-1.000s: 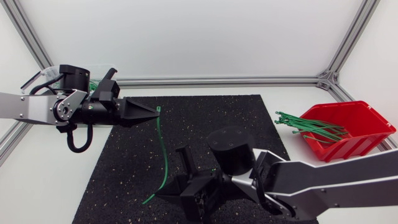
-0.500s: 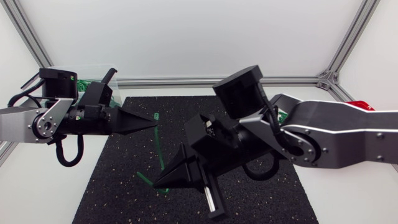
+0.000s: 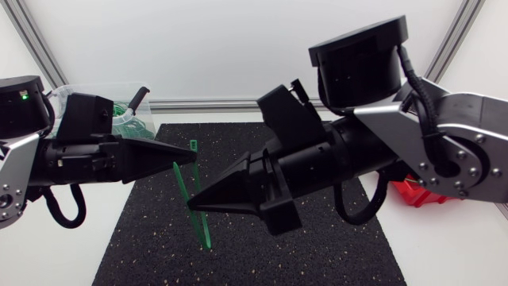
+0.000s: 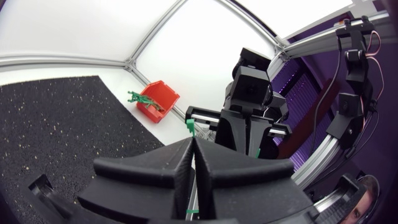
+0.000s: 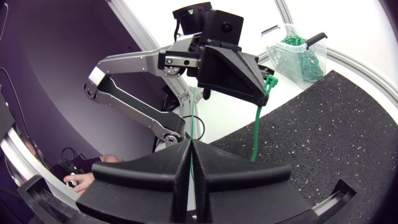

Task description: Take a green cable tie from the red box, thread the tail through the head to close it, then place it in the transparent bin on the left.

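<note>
Under both our arms lies a black rubber mat (image 3: 143,238), rough and flecked with pale specks, on a smooth white table (image 3: 444,266). Our right arm (image 3: 444,143), silver-grey links with bulky matte black joints, comes in from its side and reaches past the middle. Our left arm (image 3: 16,179) comes in opposite, and the two black grippers point at each other above the mat. At the far left of the table stands the transparent bin (image 3: 94,87), a thin clear plastic tub with a tangle of green ties (image 3: 123,119) inside. The red box (image 4: 165,93), hard plastic with a low open front, sits at the right side, mostly hidden behind our right arm in the head view. A bundle of green ties (image 4: 140,98) sticks out of its mouth. The green cable tie (image 3: 194,148) is up in the air between the grippers, above the mat: a thin, flat, bright green plastic strip with a small square head. Our left gripper (image 3: 189,158) has its wedge fingers pressed together on the strip just below the head, which stands clear of the fingertips. Our right gripper (image 3: 192,205), lower, has its fingers likewise closed tight on the strip further along. One stretch rises from its fingertips and another slants down toward the mat. We cannot tell whether the low end touches the mat.
</note>
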`<act>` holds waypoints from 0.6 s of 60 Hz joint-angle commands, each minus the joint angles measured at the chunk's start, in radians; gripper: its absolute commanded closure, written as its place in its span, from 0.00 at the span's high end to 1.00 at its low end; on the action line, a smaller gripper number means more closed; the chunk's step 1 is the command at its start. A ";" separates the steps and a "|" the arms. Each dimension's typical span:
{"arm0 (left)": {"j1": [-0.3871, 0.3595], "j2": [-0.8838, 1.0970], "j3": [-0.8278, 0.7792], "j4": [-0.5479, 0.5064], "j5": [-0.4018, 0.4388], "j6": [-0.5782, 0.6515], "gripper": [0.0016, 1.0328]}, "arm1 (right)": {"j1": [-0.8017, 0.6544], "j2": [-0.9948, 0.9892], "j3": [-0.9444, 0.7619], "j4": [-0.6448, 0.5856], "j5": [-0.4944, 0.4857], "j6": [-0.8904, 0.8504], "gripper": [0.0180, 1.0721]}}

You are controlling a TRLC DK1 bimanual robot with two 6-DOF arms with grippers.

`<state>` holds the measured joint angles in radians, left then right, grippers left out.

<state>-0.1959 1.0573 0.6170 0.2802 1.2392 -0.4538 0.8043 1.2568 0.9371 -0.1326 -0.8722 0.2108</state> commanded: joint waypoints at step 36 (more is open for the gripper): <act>-0.126 -0.186 -0.086 0.218 -0.136 -0.273 0.04 | 0.059 -0.112 0.141 -0.016 -0.047 0.501 0.05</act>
<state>-0.2970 0.8997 0.5541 0.4805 1.1183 -0.6899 0.8631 1.1576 1.0569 -0.1329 -0.9031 0.6258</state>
